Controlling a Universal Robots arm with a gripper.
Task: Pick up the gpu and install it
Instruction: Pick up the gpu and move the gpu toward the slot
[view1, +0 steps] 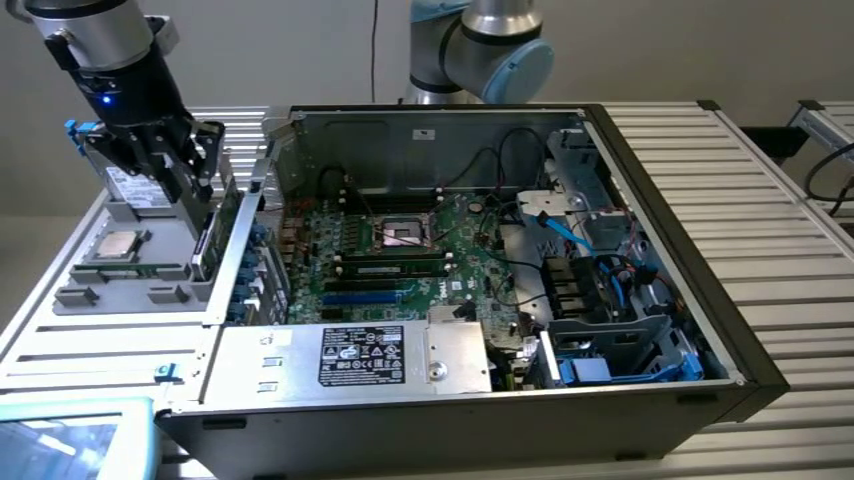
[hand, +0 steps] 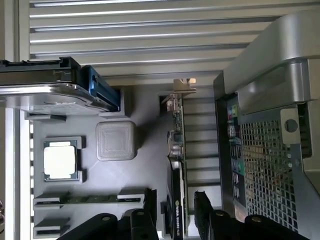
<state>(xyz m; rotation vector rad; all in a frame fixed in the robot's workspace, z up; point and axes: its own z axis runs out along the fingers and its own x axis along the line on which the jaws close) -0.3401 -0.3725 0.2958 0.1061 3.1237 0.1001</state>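
Observation:
The gpu (hand: 177, 150) is a thin black card that stands on its edge in a slot of the grey parts tray (hand: 150, 107), with its metal bracket at one end. My gripper (hand: 174, 196) is open just above it. One black finger is on each side of the card, and a gap shows on both sides. In the exterior view the gripper (view1: 184, 172) hangs over the tray (view1: 80, 297) at the exterior view's left, right above the gpu (view1: 210, 240). The open computer case (view1: 667, 200) with its green motherboard (view1: 387, 260) lies beside the tray.
The tray also holds a CPU (hand: 60, 160), a memory stick (hand: 90, 199) and a hard drive (hand: 50, 95). The case's metal wall (hand: 270, 150) stands close beside the gpu. A silver power supply (view1: 354, 358) and blue cables (view1: 567, 235) sit inside the case.

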